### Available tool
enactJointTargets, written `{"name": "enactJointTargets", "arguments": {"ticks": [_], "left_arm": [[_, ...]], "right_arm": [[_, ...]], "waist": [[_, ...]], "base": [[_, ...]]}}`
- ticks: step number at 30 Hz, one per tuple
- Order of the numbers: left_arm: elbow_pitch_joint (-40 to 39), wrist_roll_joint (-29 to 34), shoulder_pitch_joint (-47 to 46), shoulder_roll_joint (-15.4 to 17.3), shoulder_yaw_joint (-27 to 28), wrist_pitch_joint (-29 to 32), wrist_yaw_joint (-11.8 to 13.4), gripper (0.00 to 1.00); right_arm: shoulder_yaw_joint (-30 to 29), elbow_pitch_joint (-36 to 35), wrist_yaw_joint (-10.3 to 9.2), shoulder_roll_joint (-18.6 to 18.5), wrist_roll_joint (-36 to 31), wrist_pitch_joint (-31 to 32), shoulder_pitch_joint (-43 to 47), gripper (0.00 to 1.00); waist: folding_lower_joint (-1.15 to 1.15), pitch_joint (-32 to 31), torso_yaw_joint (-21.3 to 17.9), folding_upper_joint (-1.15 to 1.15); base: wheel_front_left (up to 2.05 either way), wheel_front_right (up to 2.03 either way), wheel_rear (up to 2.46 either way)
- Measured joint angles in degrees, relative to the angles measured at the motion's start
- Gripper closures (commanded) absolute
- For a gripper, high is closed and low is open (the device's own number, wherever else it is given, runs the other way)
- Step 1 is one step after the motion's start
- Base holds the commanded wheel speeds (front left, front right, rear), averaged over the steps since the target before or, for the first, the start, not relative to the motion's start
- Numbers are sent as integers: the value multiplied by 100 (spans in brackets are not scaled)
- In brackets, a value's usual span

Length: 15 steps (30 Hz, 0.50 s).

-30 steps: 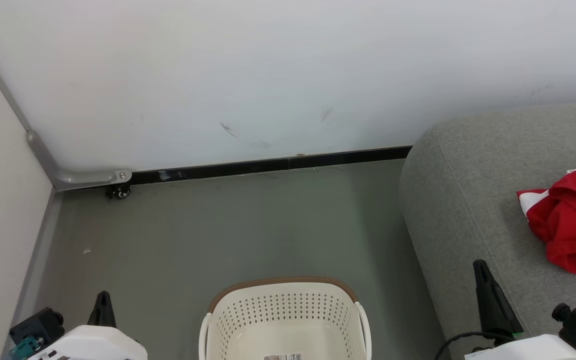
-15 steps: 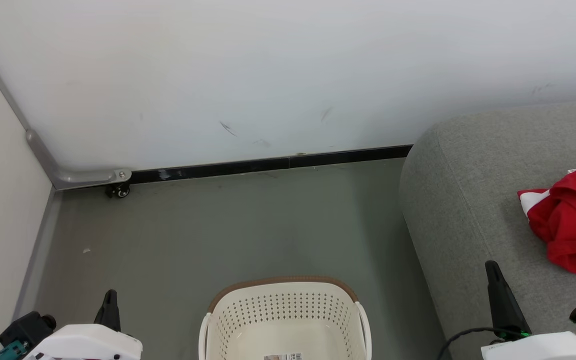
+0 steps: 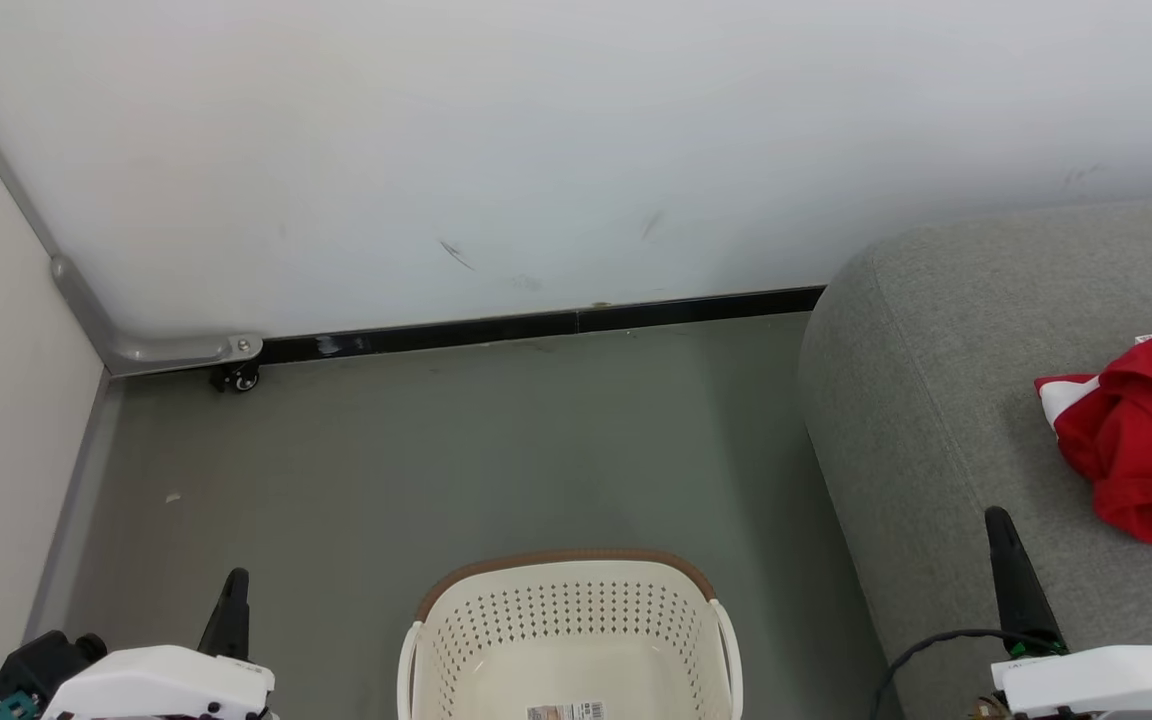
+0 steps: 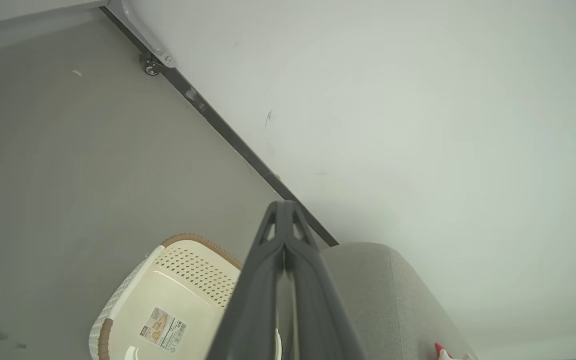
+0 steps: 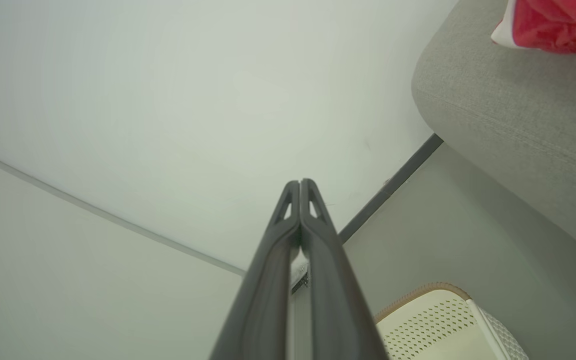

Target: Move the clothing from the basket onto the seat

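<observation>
**Clothing** (image 3: 1146, 440): red garments with a white panel, bunched in one heap on the seat, at the right edge of the head view. Well apart from both grippers.

**Seat** (image 3: 936, 400): grey upholstered cushion with a rounded corner, to the right of the basket and against the wall (image 3: 536, 150).

**Basket** (image 3: 566, 610): cream, perforated, with a brown rim, standing on the floor (image 3: 436, 450) between the arms. In the left wrist view its bottom is bare around the sticker (image 4: 164, 328). No fabric shows in it, though its near end is cut off.

**Left gripper** (image 3: 235, 592): fingers pressed together, holding nothing, raised to the left of the basket.

**Right gripper** (image 3: 1002, 530): fingers pressed together, holding nothing, above the seat's front edge.

**Step in hand (judged)**: the transfer looks not yet begun, so what is left is to move the heap into the basket.

**Handling note**:
- Look over the basket's hidden near end before calling the task finished.
- Keep the idle arm clear of the heap so a finger does not snag a fold and drag it off the cushion.
- Open the fingers before going down and pinch the fabric where it bunches.
</observation>
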Motion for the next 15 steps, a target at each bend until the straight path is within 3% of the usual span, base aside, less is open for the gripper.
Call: {"name": "enactJointTargets", "arguments": {"ticks": [6,15], "left_arm": [[-60,-489,0,-14,41,62,-125,100],[-143,-1248,0,-35,112,209,-302,100]], "right_arm": [[-14,51,-1,-15,541,69,-115,100],[-34,153,-1,-42,1347,191,-236,100]], "waist": [[-23,48,-2,0],[-33,105,-5,0]], "base": [[0,0,0],[0,0,0]]}}
